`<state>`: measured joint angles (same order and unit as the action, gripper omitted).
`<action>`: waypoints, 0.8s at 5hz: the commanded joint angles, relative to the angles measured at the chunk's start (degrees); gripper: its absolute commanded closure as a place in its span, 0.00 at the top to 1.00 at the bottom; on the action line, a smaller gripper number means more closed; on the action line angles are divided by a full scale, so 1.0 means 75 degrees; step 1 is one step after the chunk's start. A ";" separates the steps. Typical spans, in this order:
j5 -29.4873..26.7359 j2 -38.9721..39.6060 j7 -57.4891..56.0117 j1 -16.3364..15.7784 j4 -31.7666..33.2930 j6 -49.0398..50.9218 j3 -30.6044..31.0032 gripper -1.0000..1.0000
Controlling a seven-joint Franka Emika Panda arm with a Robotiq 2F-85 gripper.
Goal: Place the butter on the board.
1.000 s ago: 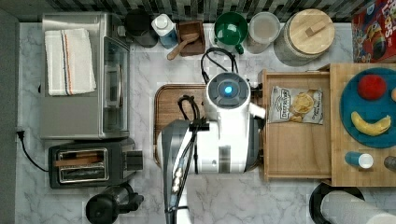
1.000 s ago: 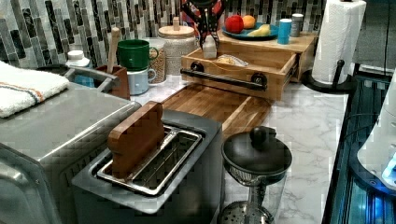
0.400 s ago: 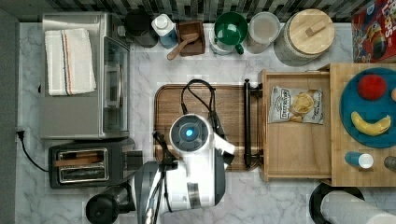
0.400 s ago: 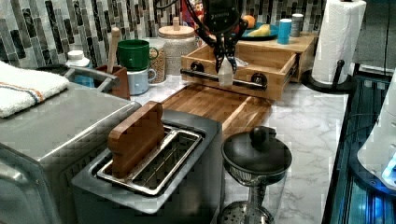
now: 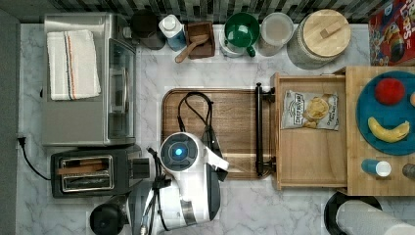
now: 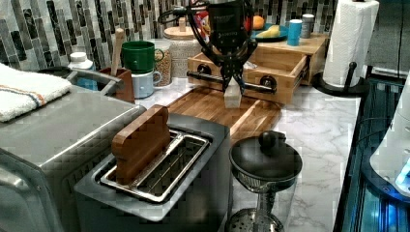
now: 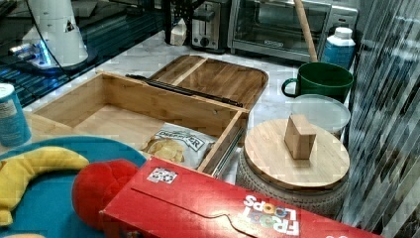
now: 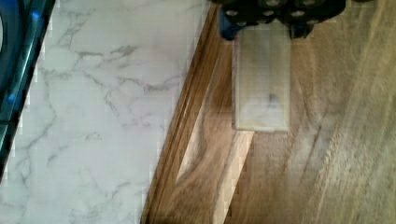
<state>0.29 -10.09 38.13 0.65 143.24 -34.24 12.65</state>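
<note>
Jaws clamped on butter [image 6: 232, 93], long axis hanging vertical below gripper [image 6: 231, 76], over board [image 5: 235, 117] edge; lower straight down.

Arm [image 5: 188, 186] hides board [image 5: 235, 112] corner; butter [image 8: 261, 84] top under fingers [image 8: 233, 23].

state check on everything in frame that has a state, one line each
butter: held in the pincer, hanging above the board, not yet set down
pincer: shut on the butter
board: flat on the counter, nothing resting on it
wooden tray: holds a chip bag
toaster: wooden slice standing in one slot
canister: wooden lid on
green mug: upright
</note>
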 commanded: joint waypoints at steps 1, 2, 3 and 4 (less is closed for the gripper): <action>-0.1160 -0.0005 0.0512 -0.0385 0.0378 -0.1696 0.0205 0.00; -0.1252 0.0253 0.0565 -0.0379 0.0431 -0.1948 0.0292 0.00; -0.1025 0.0530 0.0696 -0.0374 0.0472 -0.2138 0.0394 0.00; -0.0821 0.0807 0.0845 -0.0407 0.0550 -0.2412 0.0447 0.00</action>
<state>-5.25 -6.61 39.64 -0.78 147.60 -52.09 13.55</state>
